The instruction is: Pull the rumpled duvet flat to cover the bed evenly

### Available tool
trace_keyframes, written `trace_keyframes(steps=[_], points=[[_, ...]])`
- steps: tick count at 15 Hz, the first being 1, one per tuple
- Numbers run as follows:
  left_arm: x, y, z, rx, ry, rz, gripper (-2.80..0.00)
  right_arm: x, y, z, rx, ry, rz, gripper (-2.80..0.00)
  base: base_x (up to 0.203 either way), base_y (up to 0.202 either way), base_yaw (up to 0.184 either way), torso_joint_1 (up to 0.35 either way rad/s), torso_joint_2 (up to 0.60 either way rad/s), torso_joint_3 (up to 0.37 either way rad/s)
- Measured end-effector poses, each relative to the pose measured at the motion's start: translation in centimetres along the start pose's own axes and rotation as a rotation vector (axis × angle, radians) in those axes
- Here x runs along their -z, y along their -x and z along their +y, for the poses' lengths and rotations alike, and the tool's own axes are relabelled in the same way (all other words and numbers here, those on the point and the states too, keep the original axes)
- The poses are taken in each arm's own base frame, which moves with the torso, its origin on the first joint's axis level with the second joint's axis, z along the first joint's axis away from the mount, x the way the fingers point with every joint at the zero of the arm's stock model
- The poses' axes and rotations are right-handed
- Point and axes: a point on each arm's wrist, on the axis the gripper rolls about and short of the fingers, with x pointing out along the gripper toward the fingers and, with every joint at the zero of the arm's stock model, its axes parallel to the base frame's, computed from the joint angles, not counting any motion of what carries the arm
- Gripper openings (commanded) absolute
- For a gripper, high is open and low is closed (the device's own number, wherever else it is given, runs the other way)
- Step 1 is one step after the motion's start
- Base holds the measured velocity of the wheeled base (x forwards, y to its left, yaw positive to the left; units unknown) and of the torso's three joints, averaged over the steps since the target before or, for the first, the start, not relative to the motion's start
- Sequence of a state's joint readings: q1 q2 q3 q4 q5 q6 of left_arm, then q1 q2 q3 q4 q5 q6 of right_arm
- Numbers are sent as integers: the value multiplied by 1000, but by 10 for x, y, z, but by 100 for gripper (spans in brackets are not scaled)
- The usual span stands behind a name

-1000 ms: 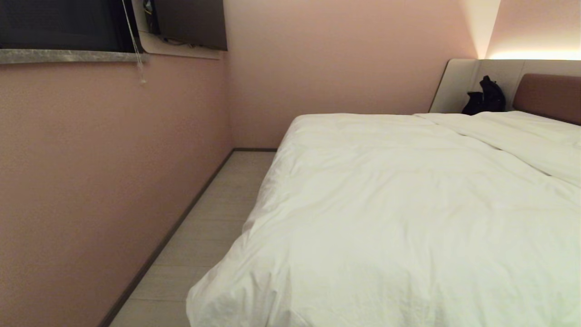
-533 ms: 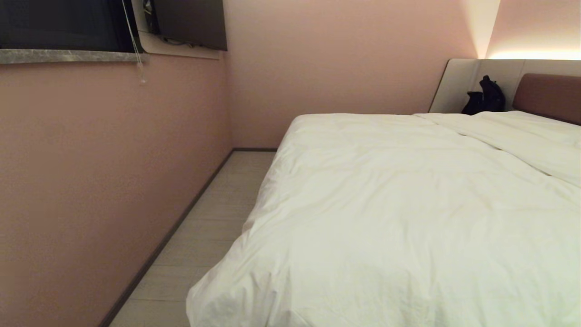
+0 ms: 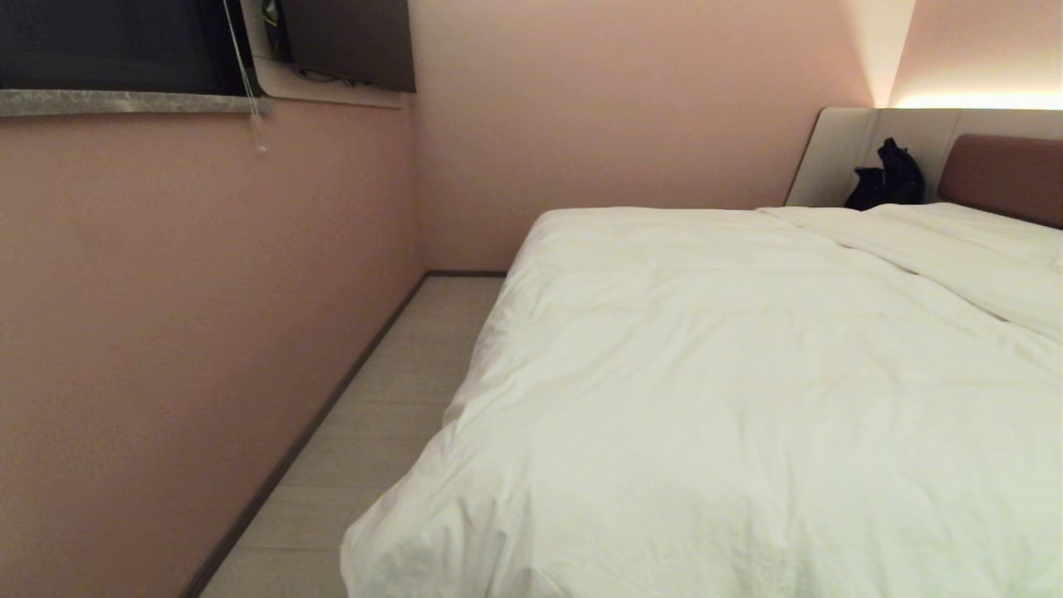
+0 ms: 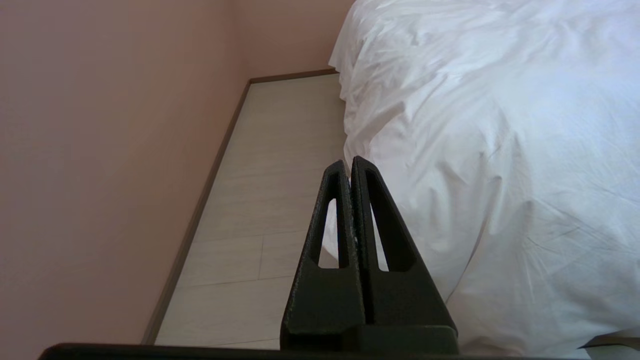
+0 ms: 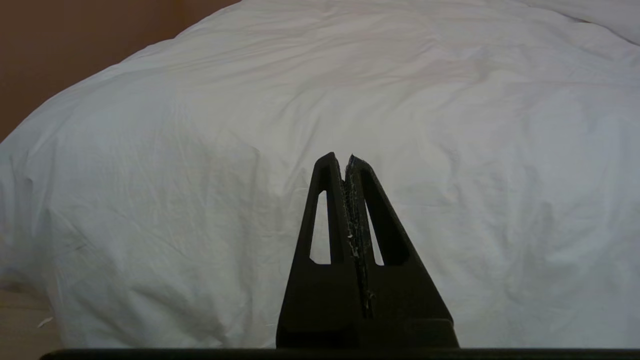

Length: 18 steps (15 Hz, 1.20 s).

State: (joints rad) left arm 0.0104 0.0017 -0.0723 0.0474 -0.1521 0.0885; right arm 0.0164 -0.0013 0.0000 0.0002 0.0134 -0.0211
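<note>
The big white duvet (image 3: 731, 399) lies spread over the bed (image 3: 1001, 170), with soft wrinkles on top, and its near left corner hangs down low toward the pale floor (image 3: 374, 432) beside the pink wall (image 3: 166, 332). The left gripper (image 4: 349, 165) has its two black fingers pressed together with nothing between them, and it points along the floor strip just beside the hanging left edge of the duvet. The right gripper (image 5: 345, 159) is pressed together and empty too, pointing at the near side of the duvet, and a small black thing (image 3: 887, 176) sits far off by the brown headboard.
</note>
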Motion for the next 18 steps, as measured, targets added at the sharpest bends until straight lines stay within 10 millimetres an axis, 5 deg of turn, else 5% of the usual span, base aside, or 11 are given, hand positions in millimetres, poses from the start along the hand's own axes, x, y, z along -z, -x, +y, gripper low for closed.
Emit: trace_keyframes(steps=[11,18], points=[[0,0,0,18,-5,-2,-280,0,0,0,0,0,0,-280,0,0,0,0,0,0],[6,-2,3,-121,-59,21,-280,0,0,0,0,0,0,-280,0,0,0,0,0,0]])
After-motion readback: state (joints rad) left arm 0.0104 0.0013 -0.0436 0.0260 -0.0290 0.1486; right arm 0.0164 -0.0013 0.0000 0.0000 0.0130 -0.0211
